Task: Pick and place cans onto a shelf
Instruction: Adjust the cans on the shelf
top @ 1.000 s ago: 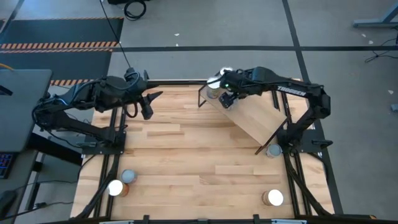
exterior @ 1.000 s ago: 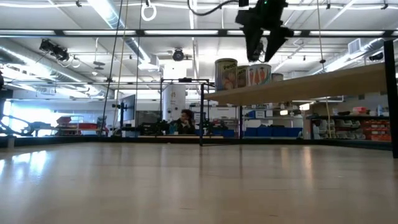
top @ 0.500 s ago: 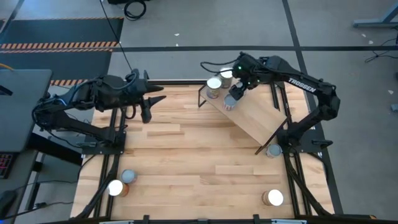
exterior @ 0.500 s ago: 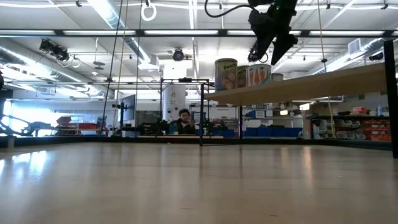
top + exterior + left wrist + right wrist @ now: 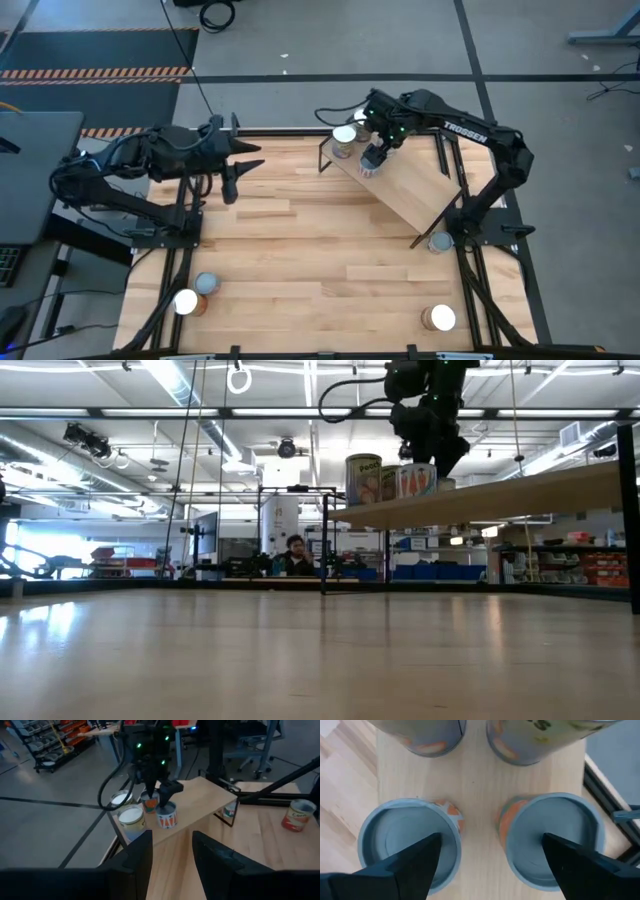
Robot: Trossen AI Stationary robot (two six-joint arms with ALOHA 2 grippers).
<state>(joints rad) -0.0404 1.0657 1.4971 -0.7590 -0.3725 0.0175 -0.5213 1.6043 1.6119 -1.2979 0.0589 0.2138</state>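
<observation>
The cans look like small stiff tins w/ smooth metal tops and paper labels. Prob. light to moderate in weight, rigid, won't crush, but the sides could be a bit slick. Best hold, I'd say: across the label sides, mid-height, straight down from above, fingers either side of the round body.

The shelf (image 5: 405,190) stands raised and angled at the far right of the bench (image 5: 300,260). Four cans cluster at its far end: a white-topped can (image 5: 344,135) near the corner, another white-topped can (image 5: 362,119) behind it, and two grey-topped cans, partly under the arm.

The right claw (image 5: 372,160) hangs directly above those grey-topped ones w/ fingers spread wide and nothing held. In the right wrist view one finger (image 5: 417,862) overlaps the nearer grey can (image 5: 407,837) and the other overlaps the second grey can (image 5: 552,837), so the claw is centred over the gap btwn them, not around either. Clear of the tins or brushing a lid — can't tell.

The left claw (image 5: 233,170) waits at the far left of the bench, fingers partly apart, empty, well apart from any can.

Still on the bench: a pair of cans (image 5: 195,293) front left, a single can (image 5: 438,318) front right, and one more can (image 5: 438,242) by the shelf's near leg.
</observation>
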